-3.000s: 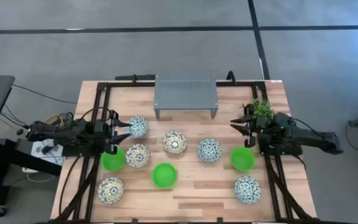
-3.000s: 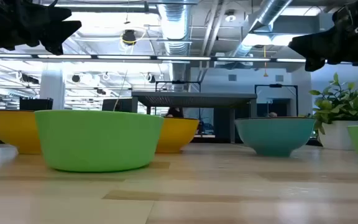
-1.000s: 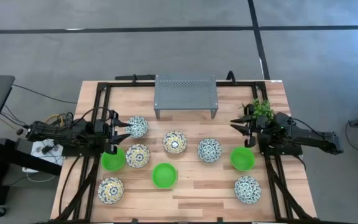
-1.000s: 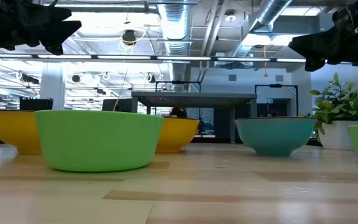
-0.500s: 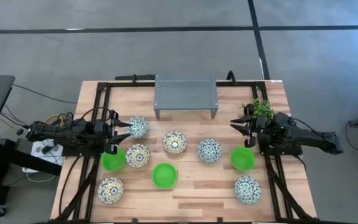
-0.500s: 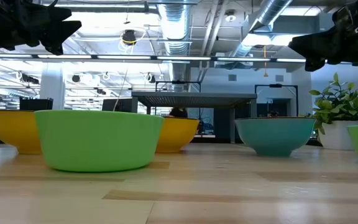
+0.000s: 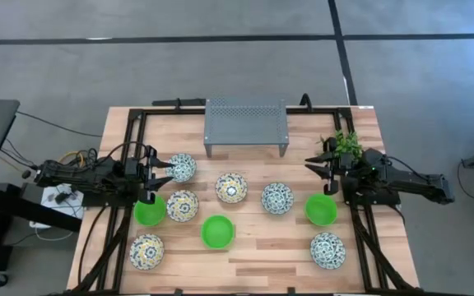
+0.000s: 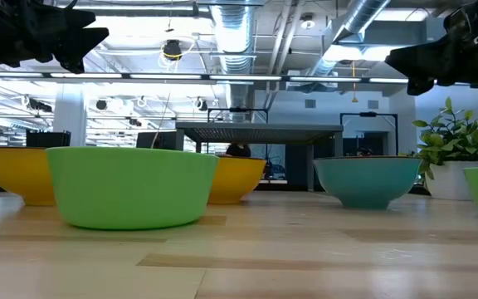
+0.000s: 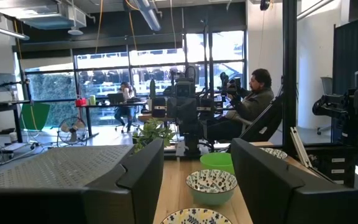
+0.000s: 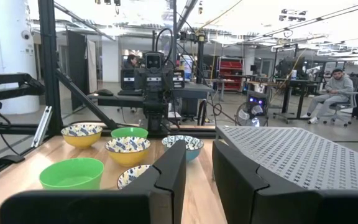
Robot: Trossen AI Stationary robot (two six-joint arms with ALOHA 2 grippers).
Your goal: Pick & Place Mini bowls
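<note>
Several mini bowls stand upright on their bases on the wooden table (image 7: 262, 255). Some have a blue floral inside, such as one (image 7: 231, 187) at the middle and one (image 7: 182, 167) at the left. Others are plain green (image 7: 217, 232) (image 7: 321, 210) (image 7: 149, 210). My left gripper (image 7: 163, 171) hovers open at the table's left side, just left of the patterned bowl there. In its wrist view my left gripper (image 9: 197, 165) holds nothing. My right gripper (image 7: 318, 174) hovers at the right side, and in its wrist view the right gripper (image 10: 197, 168) is open by a narrow gap, with nothing in it.
A grey perforated metal rack (image 7: 246, 123) stands at the far middle, and a small green plant (image 7: 346, 144) by the right arm. A black frame (image 7: 138, 115) runs along the table's left, right and far sides. People (image 9: 253, 106) sit in the room beyond.
</note>
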